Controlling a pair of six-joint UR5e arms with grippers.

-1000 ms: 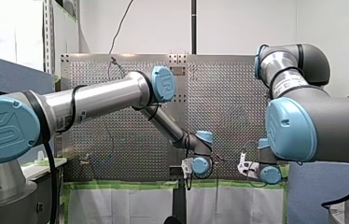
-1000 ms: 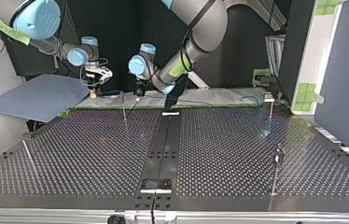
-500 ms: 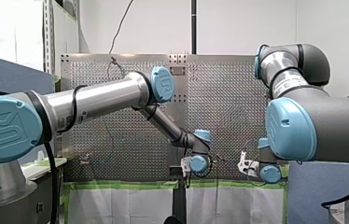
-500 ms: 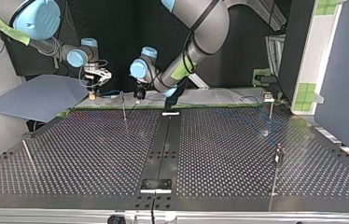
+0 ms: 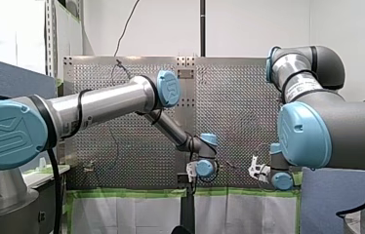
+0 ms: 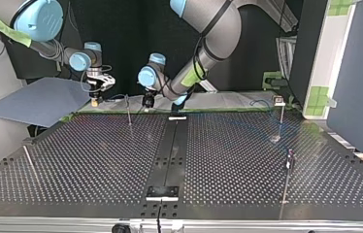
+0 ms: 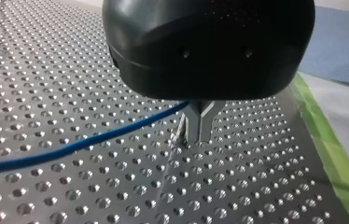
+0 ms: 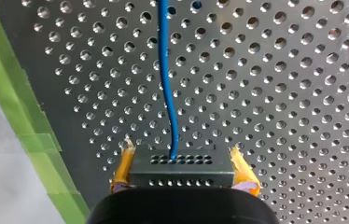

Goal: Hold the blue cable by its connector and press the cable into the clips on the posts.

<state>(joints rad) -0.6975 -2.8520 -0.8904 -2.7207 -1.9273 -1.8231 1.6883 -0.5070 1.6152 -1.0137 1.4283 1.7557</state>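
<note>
While the right gripper [image 8: 181,157] clamps the connector [image 8: 182,171] between its yellow pads, the cable [image 8: 165,70] runs ahead over the table [image 6: 97,160] to the left gripper [image 7: 199,135]. Its metal fingers are pinched together on the cable just above the holes. Both work at the table's edge under the arms, towards the top view's left corner. To do this step well, I judge the right gripper should hold the connector firm and level for a taut line, while the left gripper brings the cable over the near post [image 6: 128,110] and presses squarely down. That thin post stands between the grippers, so either could knock it. Another post [image 6: 282,119] stands well apart, near the opposite side edge. A blue sheet [image 6: 39,99] lies off the corner.
</note>
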